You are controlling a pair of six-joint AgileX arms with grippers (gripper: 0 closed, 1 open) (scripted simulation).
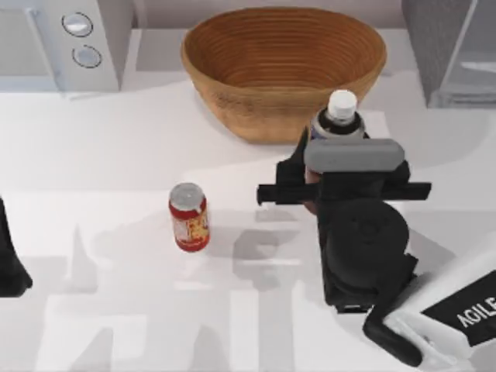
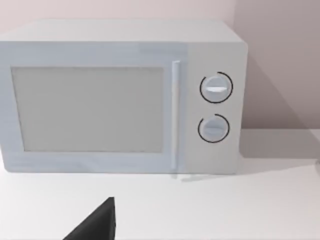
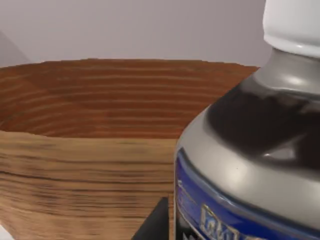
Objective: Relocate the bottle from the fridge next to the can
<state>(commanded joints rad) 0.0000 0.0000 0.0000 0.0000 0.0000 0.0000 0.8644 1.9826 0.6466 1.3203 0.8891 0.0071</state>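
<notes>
The left tool (image 1: 9, 271) sits parked at the bench's (image 1: 116, 155) left edge; I cannot tell its state. The microwave (image 1: 62, 39) stands at the far left. The can (image 1: 189, 218) stands upright left of centre. The woven basket (image 1: 284, 70) holds nothing. Just before it (upright, white cap up) the bottle (image 1: 339, 116) is pinched by the right tool (image 1: 310, 167). The fridge (image 1: 453, 50) stands far right.

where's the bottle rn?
Top view: the bottle stands right of centre, just in front of the basket, at the right gripper, well right of the can.
</notes>
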